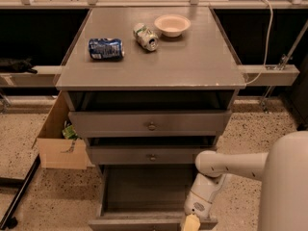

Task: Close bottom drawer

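Down at the very bottom edge of the view sits the gripper (191, 222), hung from a white arm (231, 163) that reaches in from the right and bends downward; only its pale tip shows, so whether it is spread or pressed together cannot be told. It lies at the front panel of the bottom drawer (144, 191), over the right part of that panel rather than its middle (whether it touches the wood or sits just above it cannot be made out). The drawer is pulled well out toward the camera, its long shallow box open and apparently bare. Its travel runs near to far, straight back under the cabinet, so the drawer's body lies beyond the gripper, and the push it calls for is, as I judge it, directly away from the camera. Pushing off-centre on the right could skew the box in its runners, so a slow, steady push seems wise. Above and behind, the middle drawer (144, 155) and the top drawer (149, 123) each stand slightly out, with small knobs. Farther still, the cabinet top (192, 57) carries a blue can (106, 48) and a silver can (146, 36), both on their sides, and a pale bowl (172, 25). A cardboard box (60, 143) rests on the floor at the left.
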`<state>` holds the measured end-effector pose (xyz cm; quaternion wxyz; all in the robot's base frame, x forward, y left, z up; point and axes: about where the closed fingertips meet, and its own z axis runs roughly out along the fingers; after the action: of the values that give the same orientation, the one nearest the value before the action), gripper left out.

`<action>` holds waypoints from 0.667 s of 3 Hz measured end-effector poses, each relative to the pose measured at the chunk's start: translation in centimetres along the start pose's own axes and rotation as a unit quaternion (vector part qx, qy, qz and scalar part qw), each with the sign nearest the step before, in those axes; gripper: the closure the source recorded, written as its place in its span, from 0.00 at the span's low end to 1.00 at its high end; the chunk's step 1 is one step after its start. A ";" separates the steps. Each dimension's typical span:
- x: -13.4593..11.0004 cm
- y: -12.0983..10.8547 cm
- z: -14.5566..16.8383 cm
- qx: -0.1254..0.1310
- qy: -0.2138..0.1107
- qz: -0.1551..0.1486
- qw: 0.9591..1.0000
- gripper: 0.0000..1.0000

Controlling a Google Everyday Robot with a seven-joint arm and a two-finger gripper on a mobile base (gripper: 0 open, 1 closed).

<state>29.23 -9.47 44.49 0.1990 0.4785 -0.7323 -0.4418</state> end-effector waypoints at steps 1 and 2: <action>-0.1 -1.1 0.4 -0.012 0.001 0.013 1.000 0.00; -0.5 0.3 1.4 0.007 -0.052 -0.016 0.998 0.00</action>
<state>28.35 -8.38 44.05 0.1499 0.4677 -0.7372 -0.4641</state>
